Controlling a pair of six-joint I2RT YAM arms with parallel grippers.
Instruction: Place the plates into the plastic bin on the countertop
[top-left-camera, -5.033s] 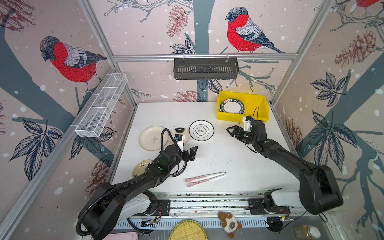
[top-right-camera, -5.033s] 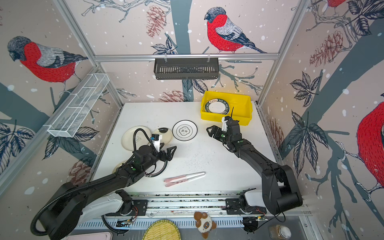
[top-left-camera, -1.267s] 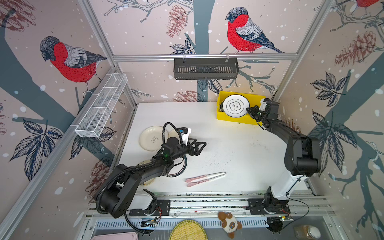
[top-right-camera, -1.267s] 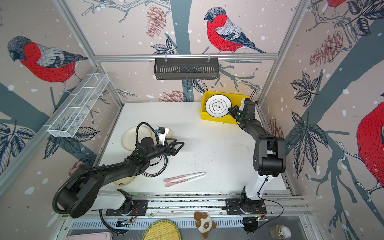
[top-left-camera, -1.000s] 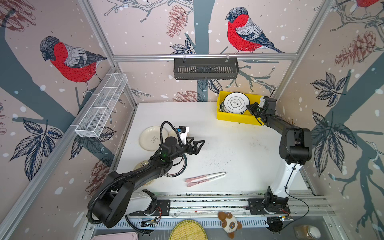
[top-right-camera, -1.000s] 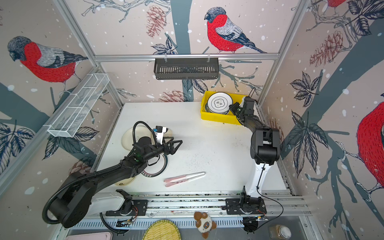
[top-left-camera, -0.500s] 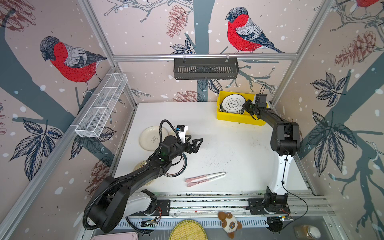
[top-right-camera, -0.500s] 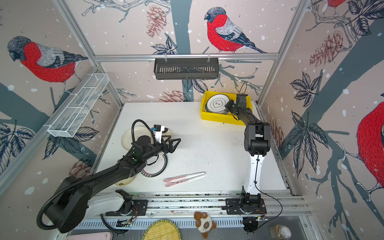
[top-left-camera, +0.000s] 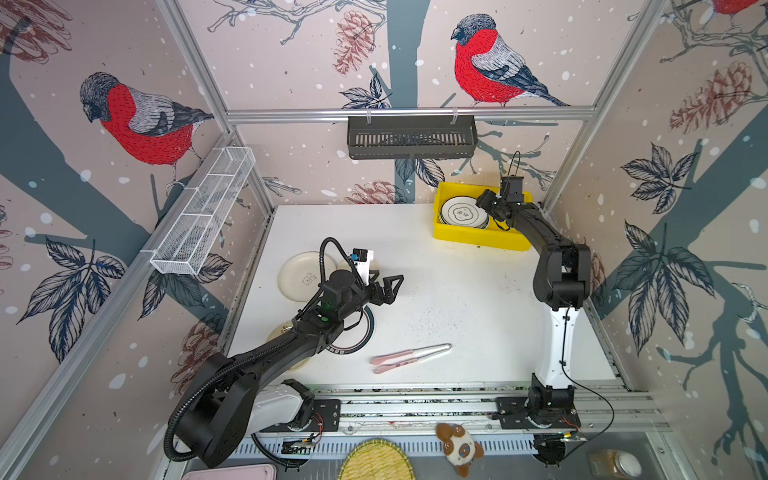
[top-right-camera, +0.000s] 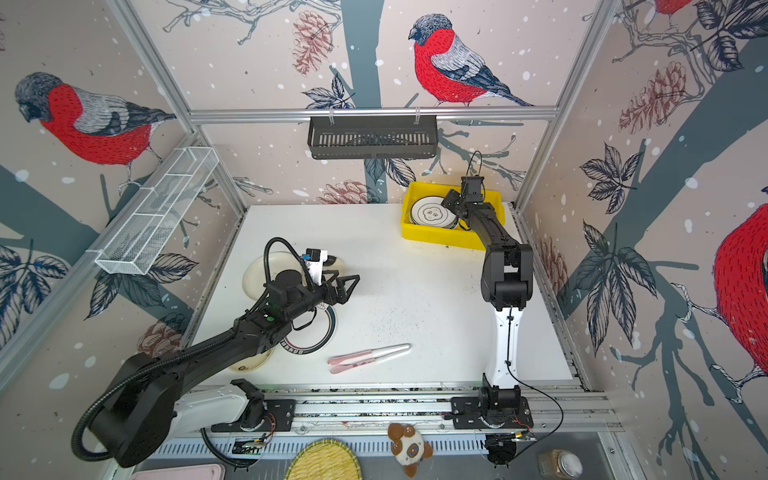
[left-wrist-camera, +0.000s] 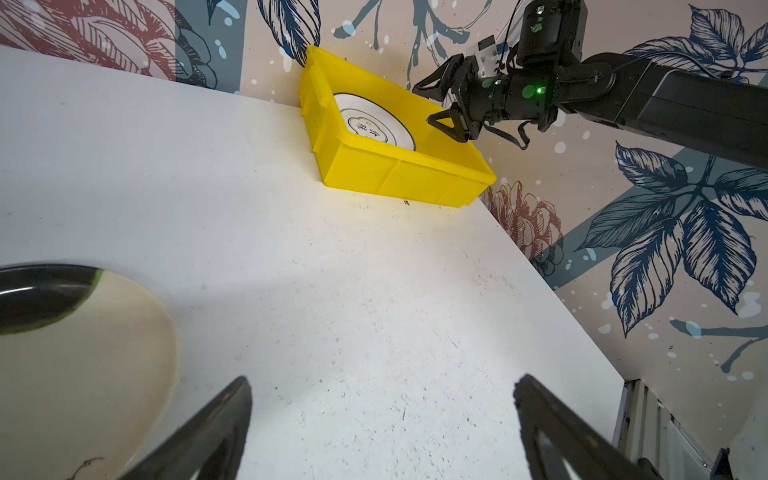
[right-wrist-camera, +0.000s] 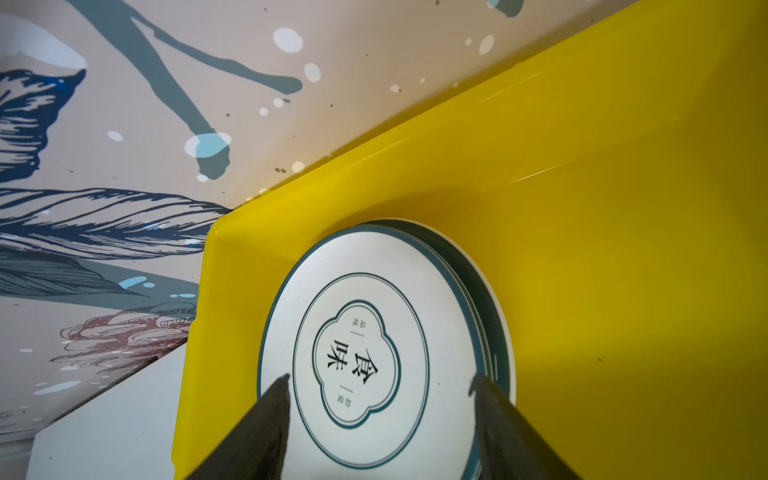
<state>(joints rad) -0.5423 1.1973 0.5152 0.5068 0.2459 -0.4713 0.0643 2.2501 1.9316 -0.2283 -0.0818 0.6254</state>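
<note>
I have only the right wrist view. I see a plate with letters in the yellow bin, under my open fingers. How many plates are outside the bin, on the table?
Observer: At least four plates lie on the countertop, on its left part; the left arm covers some.
Operator: Does that arm hold one?
Observer: No, the left gripper is open and holds nothing.
Operator: Is something else lying there?
Observer: Yes, a pair of pink-and-white tongs lies near the front edge.
</note>
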